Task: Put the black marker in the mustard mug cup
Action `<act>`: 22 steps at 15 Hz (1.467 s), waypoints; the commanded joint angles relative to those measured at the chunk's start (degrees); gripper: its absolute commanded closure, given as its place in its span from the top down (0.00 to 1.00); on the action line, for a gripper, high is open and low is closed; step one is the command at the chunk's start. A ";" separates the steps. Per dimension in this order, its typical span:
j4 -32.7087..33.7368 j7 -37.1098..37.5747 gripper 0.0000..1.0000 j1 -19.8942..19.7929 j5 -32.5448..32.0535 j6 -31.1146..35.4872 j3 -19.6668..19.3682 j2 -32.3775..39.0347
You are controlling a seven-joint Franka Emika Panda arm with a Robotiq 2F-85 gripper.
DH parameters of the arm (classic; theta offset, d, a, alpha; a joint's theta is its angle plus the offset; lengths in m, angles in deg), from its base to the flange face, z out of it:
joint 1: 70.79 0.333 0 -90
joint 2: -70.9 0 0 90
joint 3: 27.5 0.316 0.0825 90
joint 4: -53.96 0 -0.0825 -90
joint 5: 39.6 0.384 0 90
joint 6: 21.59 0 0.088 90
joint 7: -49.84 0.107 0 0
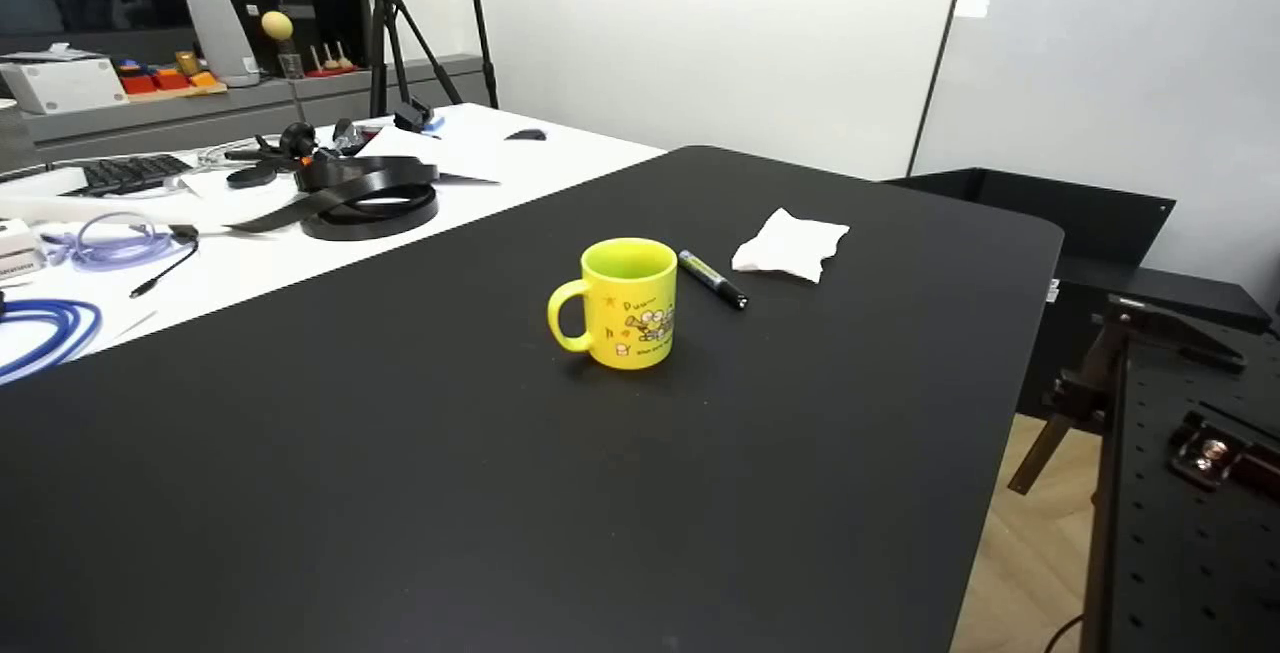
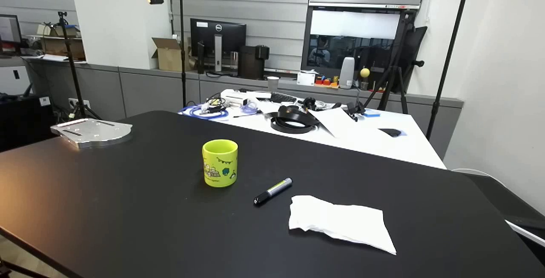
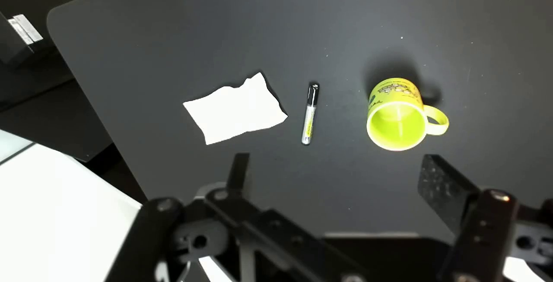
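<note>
Yellow mug (image 3: pixel 398 120) and black-capped marker (image 3: pixel 309 113) sit ahead of the gripper (image 3: pixel 335 167), whose jaws gape wide, holding nothing; their height I can't quite judge.

One yellow mug (image 2: pixel 220 164), one marker (image 2: pixel 273 191), one crumpled white sheet (image 2: pixel 340 222), one claw (image 3: pixel 336 172); perhaps two monitors (image 2: pixel 232 34).

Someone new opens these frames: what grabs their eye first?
Probably the bright yellow mug, standing upright on the black table. Next, the crumpled white sheet, with the black-capped marker lying between it and the mug. In the wrist view, the open gripper looms large across the bottom.
</note>
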 commanded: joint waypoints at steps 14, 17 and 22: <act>2.91 -7.68 1.00 -2.58 -2.21 16.93 -12.23 20.65; 1.00 -7.10 1.00 -2.56 -2.72 17.71 -13.21 20.27; 2.97 -3.76 1.00 -3.61 -5.40 21.14 -13.80 25.60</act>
